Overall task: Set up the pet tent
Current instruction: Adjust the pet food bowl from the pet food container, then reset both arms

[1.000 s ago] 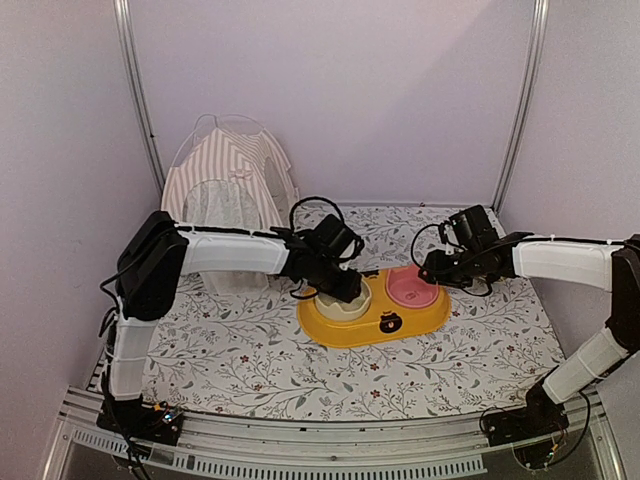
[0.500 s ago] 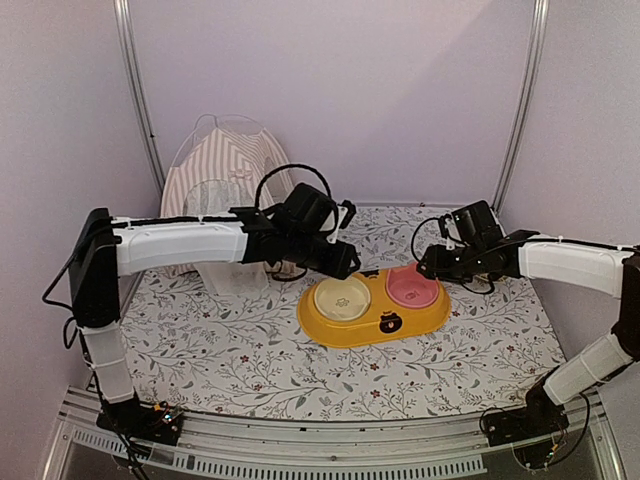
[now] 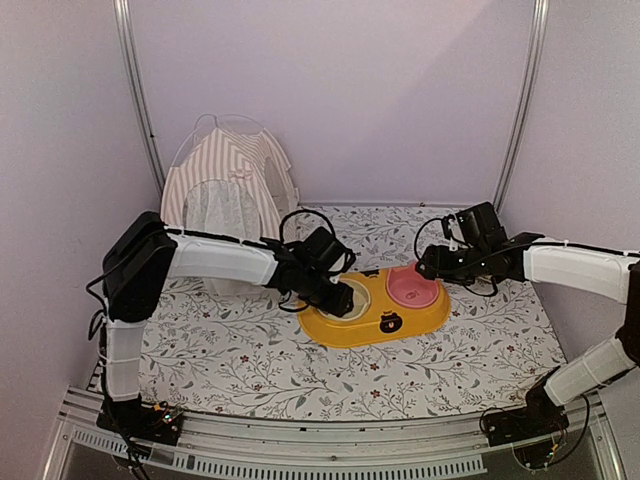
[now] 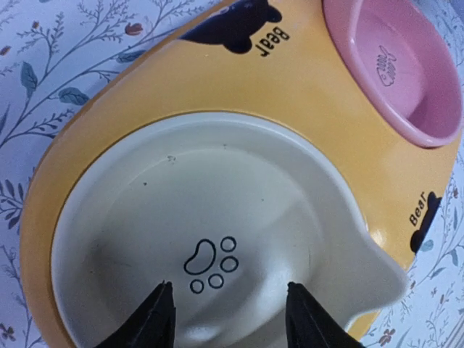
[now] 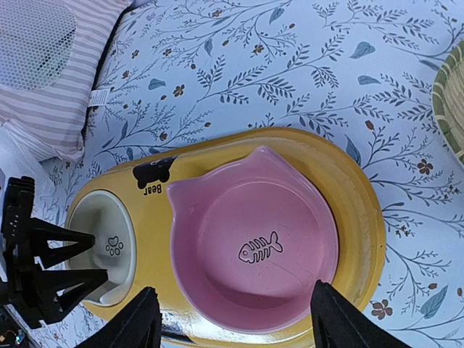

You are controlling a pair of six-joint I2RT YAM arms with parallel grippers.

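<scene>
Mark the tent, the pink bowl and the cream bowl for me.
tent (image 3: 232, 165), top view, striped roof.
pink bowl (image 5: 259, 249), right wrist view, fish print on its floor.
cream bowl (image 4: 210, 262), left wrist view, paw print on its floor.

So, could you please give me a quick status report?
Left gripper open over cream bowl, right gripper open over pink bowl. Pet tent back-left, untouched. Yellow feeder mid-table.

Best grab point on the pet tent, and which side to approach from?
Pinch the striped front-right edge of the pet tent, along its clear pole, coming from the table side. It stands in the back-left corner, wall behind, post on its left; probably only that side is open. The left pincer is nearer.
</scene>
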